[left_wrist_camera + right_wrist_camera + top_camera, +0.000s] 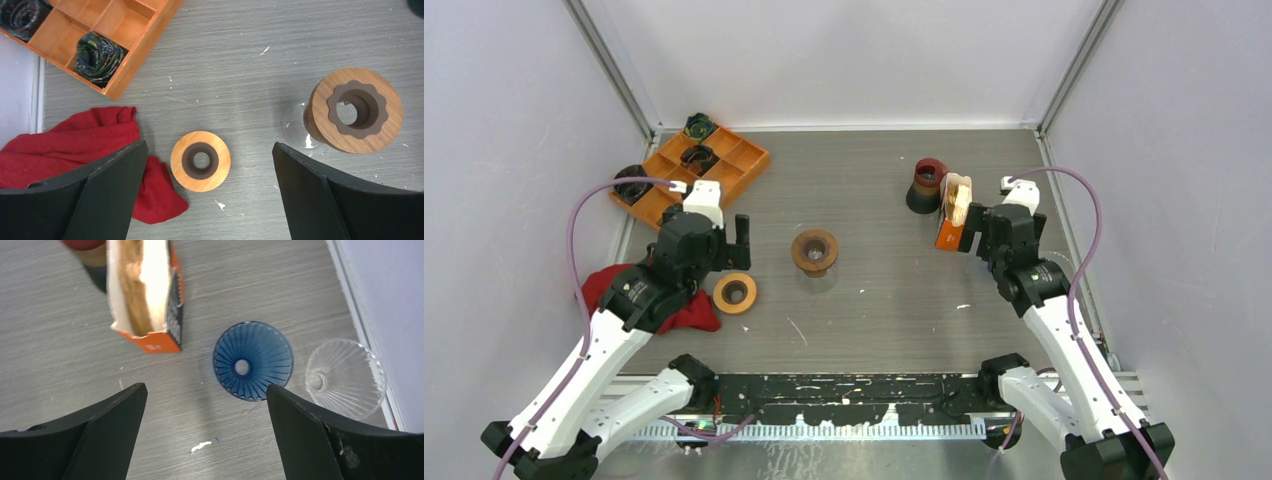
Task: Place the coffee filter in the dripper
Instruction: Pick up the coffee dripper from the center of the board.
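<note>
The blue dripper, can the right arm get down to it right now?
Probably yes. The right pincer hangs open above the blue dripper, which stands apart from the filter box and the clear dripper, nothing over it.

- The coffee filters (142, 290), brown and white paper, are seen packed together in an open orange box (160, 342) on the table's far right part.
- A blue ribbed dripper (252, 360) is set mouth up near the box, not touching it; a hole is seen at its bottom.
- A clear ribbed dripper (345, 377) is set mouth up just beside the blue one, by the wall.
</note>
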Robot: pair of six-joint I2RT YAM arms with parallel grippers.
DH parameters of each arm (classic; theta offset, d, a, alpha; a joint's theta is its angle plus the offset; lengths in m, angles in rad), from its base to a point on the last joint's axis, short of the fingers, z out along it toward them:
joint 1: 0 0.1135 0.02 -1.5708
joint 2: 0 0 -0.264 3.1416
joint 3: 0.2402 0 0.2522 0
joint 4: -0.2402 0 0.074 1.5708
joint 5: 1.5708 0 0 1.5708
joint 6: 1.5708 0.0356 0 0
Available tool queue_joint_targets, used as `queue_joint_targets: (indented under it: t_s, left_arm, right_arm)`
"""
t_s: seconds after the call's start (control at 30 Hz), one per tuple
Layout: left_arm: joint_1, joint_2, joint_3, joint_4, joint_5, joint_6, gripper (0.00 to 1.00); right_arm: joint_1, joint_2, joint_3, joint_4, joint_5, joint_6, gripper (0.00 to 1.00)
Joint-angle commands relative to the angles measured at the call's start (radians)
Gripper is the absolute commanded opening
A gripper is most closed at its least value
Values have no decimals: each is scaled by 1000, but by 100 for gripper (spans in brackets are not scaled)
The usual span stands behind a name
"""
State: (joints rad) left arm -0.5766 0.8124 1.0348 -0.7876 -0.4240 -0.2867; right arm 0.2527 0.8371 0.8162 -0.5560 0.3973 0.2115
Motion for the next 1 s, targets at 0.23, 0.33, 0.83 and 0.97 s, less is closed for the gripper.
queue_joint_targets:
  t_s: [0.23, 0.33, 0.83, 0.97]
  left_arm:
    - [1, -88, -75, 106, -44, 20, 99]
    - [8, -95, -77, 105, -44, 13, 99]
    - [63, -102, -91, 110, 40, -26, 99]
    - [63, -101, -90, 111, 40, -27, 99]
  right_arm:
    - [-234, 35, -54, 21, 73, 288, 92]
    - [-248, 45, -81, 21, 93, 357, 83]
    - [-257, 105, -209, 71, 210, 680, 56]
    - [-257, 145, -224, 98, 210, 716, 56]
